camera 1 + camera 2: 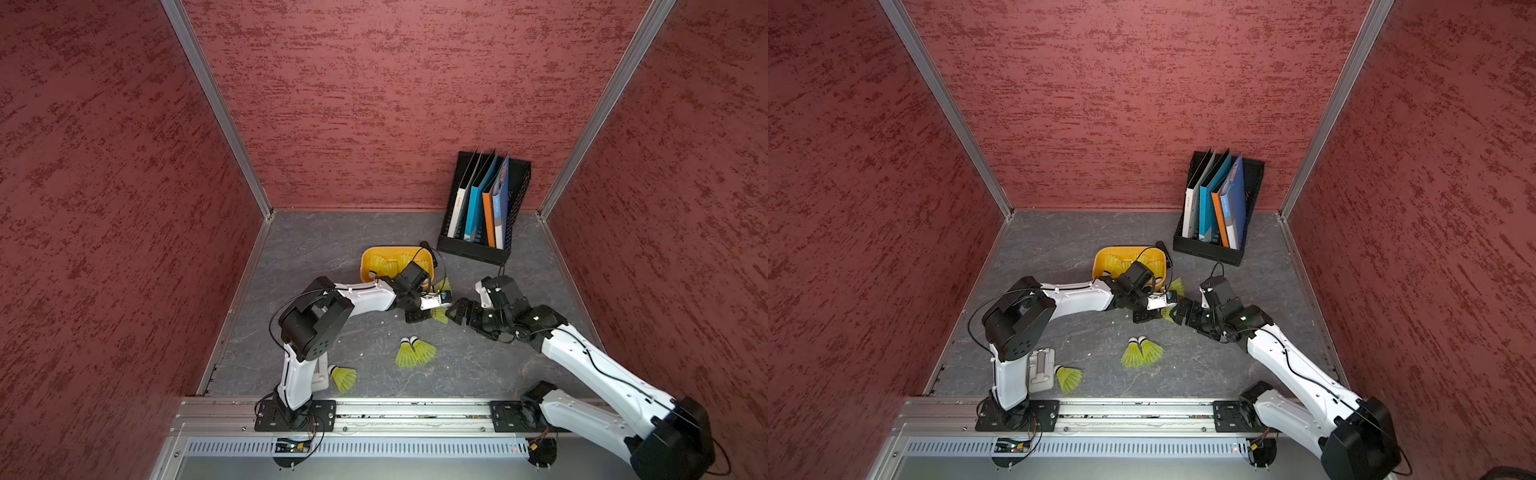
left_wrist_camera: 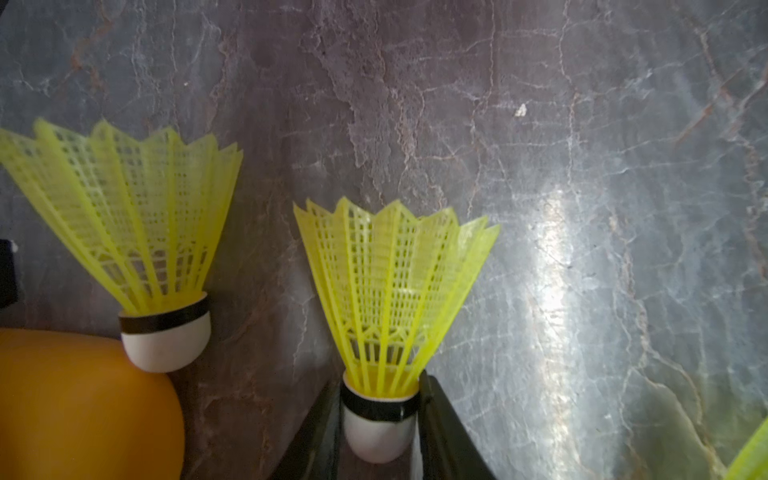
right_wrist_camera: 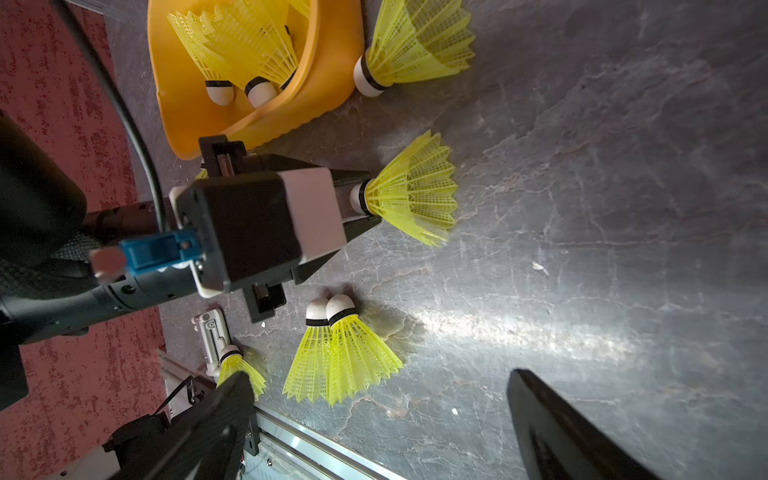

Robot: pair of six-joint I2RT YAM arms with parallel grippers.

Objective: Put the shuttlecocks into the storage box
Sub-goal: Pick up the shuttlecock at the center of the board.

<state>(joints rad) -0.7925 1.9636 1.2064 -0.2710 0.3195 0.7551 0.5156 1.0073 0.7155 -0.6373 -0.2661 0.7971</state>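
My left gripper is shut on the white tip of a neon yellow shuttlecock, low over the floor just in front of the orange storage box. In the right wrist view the held shuttlecock points its skirt away from the box. Several shuttlecocks lie inside the box. Another rests against its outer wall. A pair lies mid-floor and a single one by the left arm's base. My right gripper stands wide open and holds nothing, close to the right of the held shuttlecock.
A black mesh file rack with folders stands at the back right. A small white object lies by the left arm's base. An aluminium rail runs along the front, and red walls close in the other three sides.
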